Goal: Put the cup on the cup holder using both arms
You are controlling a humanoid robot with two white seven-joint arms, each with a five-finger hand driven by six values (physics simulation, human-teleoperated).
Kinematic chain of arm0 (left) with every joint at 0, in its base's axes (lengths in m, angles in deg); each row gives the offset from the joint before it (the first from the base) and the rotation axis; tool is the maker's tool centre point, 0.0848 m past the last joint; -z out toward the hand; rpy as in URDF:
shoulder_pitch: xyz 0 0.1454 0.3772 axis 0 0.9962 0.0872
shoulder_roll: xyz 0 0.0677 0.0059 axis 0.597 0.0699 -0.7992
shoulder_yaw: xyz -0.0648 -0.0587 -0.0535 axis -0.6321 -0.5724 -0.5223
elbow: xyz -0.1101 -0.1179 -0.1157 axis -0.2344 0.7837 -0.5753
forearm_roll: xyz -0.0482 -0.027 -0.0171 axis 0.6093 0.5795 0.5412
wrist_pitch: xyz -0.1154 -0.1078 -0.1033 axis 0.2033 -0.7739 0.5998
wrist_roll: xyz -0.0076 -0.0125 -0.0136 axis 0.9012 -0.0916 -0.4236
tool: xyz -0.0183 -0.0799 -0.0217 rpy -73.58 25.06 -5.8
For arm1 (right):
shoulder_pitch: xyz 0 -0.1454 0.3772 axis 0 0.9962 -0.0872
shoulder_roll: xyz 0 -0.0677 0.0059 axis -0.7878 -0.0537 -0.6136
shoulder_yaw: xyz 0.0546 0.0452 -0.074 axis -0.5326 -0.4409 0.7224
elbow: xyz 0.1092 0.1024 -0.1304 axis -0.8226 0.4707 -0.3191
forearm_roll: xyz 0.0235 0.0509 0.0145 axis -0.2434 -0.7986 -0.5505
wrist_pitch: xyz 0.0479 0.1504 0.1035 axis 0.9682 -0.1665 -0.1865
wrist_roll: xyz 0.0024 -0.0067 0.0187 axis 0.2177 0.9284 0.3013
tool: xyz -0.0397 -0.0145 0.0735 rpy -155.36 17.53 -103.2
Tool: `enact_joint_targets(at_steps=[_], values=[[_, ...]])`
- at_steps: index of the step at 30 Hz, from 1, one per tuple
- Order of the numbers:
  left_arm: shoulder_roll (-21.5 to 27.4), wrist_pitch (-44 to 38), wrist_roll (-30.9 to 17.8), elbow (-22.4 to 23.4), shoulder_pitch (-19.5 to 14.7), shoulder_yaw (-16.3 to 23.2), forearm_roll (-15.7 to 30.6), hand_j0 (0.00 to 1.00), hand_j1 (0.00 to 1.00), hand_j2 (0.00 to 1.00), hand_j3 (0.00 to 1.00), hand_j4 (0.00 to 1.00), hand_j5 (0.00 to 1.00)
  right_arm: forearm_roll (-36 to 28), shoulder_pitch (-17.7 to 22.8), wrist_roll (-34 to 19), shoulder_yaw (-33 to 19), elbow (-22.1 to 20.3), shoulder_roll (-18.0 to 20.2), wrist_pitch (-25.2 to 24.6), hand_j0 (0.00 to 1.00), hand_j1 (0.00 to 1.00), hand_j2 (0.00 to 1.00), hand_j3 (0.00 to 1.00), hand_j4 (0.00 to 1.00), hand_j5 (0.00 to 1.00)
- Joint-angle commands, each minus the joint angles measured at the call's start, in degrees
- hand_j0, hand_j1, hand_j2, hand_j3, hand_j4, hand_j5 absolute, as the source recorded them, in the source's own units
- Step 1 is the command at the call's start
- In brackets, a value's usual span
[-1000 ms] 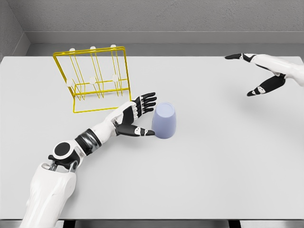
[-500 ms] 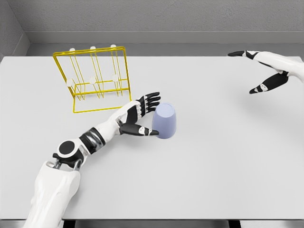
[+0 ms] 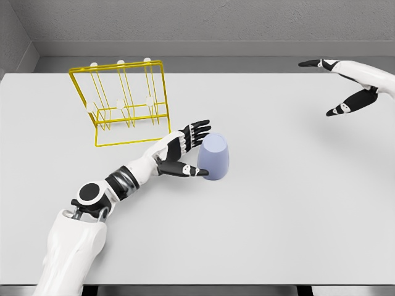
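Note:
A pale lavender cup [image 3: 214, 156] stands upside down near the middle of the white table [image 3: 278, 209]. My left hand [image 3: 196, 151] is spread around the cup's left side, its thumb [image 3: 188, 171] touching the near lower edge and its fingers [image 3: 196, 131] reaching past the far side; it is open, not closed on the cup. The yellow wire cup holder [image 3: 123, 102] with white-tipped pegs stands at the back left. Far off at the right edge, my right hand [image 3: 336, 86] hovers open above the table.
The table's back edge meets a grey wall. The holder's base frame [image 3: 126, 140] lies just behind my left forearm [image 3: 133, 172].
My left hand has slid a little right and closer around the cup. The right hand has drawn further right and slightly up. The cup has barely moved.

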Motion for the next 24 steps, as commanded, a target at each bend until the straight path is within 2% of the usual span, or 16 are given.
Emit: enact_joint_targets(at_steps=[1, 24], values=[[-0.03, -0.09, -0.01, 0.04, 0.0, -0.03, 0.37, 1.0, 1.0, 1.0, 1.0, 1.0, 1.0, -0.42, 0.0, 0.03, -0.06, 0.31, -0.02, -0.13, 1.0, 1.0, 1.0, 1.0, 1.0, 1.0], [-0.56, 0.0, -0.01, 1.71, -1.14, 1.11, 0.37, 1.0, 1.0, 1.0, 1.0, 1.0, 1.0, -0.42, 0.09, -0.06, 0.03, 0.22, -0.11, -0.13, 1.0, 1.0, 1.0, 1.0, 1.0, 1.0]])
